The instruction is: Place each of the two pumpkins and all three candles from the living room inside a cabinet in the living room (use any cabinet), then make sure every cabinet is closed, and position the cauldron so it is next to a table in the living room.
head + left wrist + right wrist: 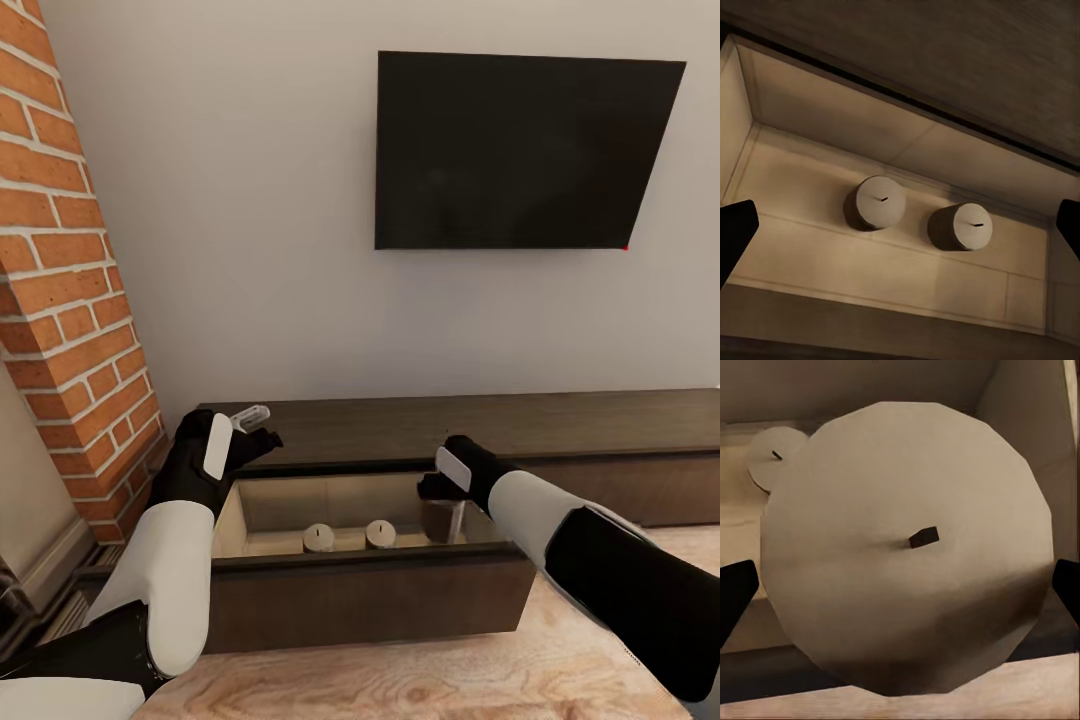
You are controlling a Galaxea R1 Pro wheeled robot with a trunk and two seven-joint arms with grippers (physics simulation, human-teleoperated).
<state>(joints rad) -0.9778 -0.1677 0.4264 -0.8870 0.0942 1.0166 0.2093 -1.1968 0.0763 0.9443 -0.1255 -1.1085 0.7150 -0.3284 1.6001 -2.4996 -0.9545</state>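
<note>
Your right gripper point(440, 512) holds a third candle point(907, 547) between its jaws, down inside the open drawer point(365, 595) of the cabinet point(560, 425), near its right end. Two candles point(319, 537) already stand side by side on the drawer floor. Your left gripper point(252, 432) hovers over the drawer's back left corner, jaws spread wide and empty.

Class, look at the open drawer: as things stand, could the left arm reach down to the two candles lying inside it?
Probably yes. The left gripper hovers open above the drawer, and the two candles lie uncovered on its floor, nothing between.
</note>
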